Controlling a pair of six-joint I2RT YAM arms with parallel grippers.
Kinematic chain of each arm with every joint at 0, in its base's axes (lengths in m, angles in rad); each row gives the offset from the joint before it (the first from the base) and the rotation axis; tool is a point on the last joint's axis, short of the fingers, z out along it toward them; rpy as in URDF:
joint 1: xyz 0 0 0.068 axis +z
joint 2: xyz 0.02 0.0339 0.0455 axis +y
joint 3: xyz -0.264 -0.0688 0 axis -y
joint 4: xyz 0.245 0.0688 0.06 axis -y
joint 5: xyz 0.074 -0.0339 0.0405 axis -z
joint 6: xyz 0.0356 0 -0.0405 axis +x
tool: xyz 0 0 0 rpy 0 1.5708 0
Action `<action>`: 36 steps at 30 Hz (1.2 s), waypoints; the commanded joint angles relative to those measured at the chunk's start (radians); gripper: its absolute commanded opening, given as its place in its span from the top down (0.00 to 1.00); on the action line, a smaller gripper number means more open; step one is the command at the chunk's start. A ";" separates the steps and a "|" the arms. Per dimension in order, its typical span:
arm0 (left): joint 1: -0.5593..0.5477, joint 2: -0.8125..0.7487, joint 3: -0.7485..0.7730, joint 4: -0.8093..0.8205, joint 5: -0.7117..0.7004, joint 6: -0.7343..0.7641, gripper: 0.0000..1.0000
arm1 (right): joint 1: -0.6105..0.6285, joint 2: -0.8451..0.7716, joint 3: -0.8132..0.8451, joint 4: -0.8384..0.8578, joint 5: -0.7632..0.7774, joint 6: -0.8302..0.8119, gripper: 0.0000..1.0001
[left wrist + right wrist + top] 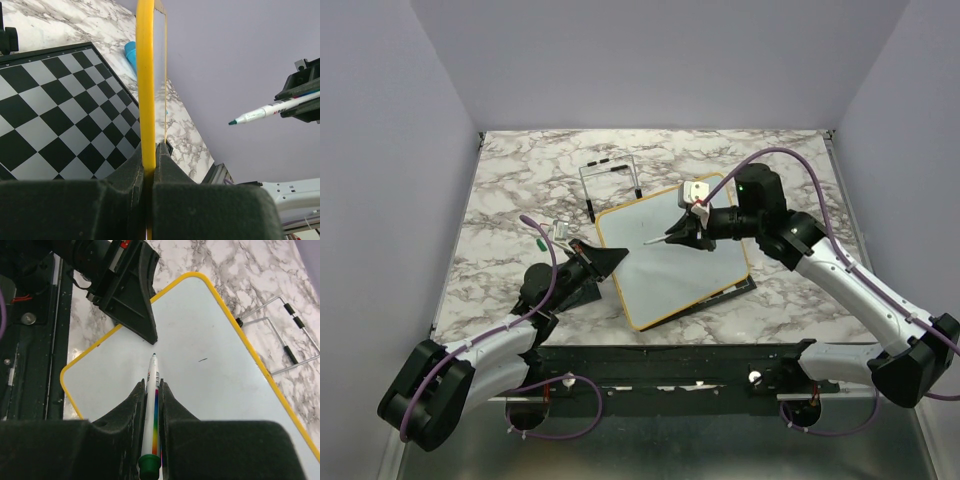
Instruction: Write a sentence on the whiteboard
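Observation:
The whiteboard (670, 265), white with a yellow frame, lies tilted over the chessboard (55, 105). My left gripper (603, 258) is shut on its left yellow edge (145, 90). My right gripper (688, 232) is shut on a white marker (152, 390) with a rainbow stripe and a teal tip, held just above the board's upper middle; the marker also shows in the left wrist view (272, 108). The board (200, 365) bears only one short dark stroke (202, 360). The sentence does not show.
A wire stand (612, 180) lies on the marble table (520, 190) behind the board. A marker cap (540, 243) and a small clip lie left of the left gripper. A blue object (131, 52) lies beyond the chessboard.

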State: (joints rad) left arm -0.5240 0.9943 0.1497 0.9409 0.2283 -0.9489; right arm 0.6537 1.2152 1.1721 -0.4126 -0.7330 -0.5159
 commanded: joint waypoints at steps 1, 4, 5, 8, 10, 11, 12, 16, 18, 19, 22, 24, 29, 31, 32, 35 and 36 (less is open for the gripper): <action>-0.004 0.009 0.005 -0.028 -0.017 0.071 1.00 | 0.007 0.006 0.063 -0.038 0.072 -0.044 0.99; -0.004 0.006 0.005 -0.033 -0.018 0.071 1.00 | 0.008 0.010 0.077 -0.051 0.081 -0.058 0.99; -0.004 0.006 0.005 -0.034 -0.018 0.071 1.00 | 0.006 0.010 0.077 -0.052 0.075 -0.059 0.99; -0.004 0.007 0.005 -0.034 -0.018 0.070 1.00 | 0.007 0.020 0.075 -0.052 0.060 -0.059 0.99; -0.004 0.007 0.005 -0.034 -0.018 0.067 1.00 | 0.007 0.029 0.080 -0.052 0.055 -0.061 0.99; -0.004 0.007 0.005 -0.034 -0.020 0.067 1.00 | 0.009 0.030 0.081 -0.052 0.052 -0.061 0.99; -0.004 0.007 0.005 -0.034 -0.020 0.064 1.00 | 0.011 0.035 0.083 -0.052 0.052 -0.061 0.99; -0.004 0.010 0.005 -0.034 -0.026 0.056 1.00 | 0.017 0.049 0.098 -0.052 0.061 -0.065 0.99; -0.004 0.015 0.004 -0.034 -0.033 0.055 1.00 | 0.020 0.061 0.107 -0.049 0.066 -0.064 0.99; -0.004 0.021 0.004 -0.033 -0.037 0.050 1.00 | 0.023 0.067 0.110 -0.048 0.067 -0.062 0.99; -0.004 0.038 0.004 -0.016 -0.038 0.044 1.00 | 0.034 0.083 0.123 -0.038 0.079 -0.050 1.00; -0.004 0.041 0.001 -0.004 -0.037 0.035 1.00 | 0.046 0.087 0.115 -0.022 0.101 -0.035 0.99; -0.004 0.049 -0.002 0.007 -0.040 0.030 1.00 | 0.064 0.116 0.109 0.052 0.182 0.033 0.99; -0.004 0.050 -0.001 0.012 -0.035 0.032 1.00 | 0.067 0.132 0.100 0.090 0.201 0.057 0.99; -0.004 0.052 -0.001 0.010 -0.032 0.035 1.00 | 0.069 0.135 0.097 0.103 0.205 0.080 0.99; -0.004 0.047 -0.001 0.009 -0.029 0.047 1.00 | 0.072 0.145 0.092 0.132 0.225 0.111 0.99; -0.004 0.046 -0.001 0.006 -0.029 0.050 1.00 | 0.073 0.148 0.092 0.133 0.225 0.116 0.99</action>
State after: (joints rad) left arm -0.5240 1.0344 0.1497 0.9615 0.2104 -0.9913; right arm 0.7147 1.3510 1.2629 -0.3527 -0.5610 -0.4637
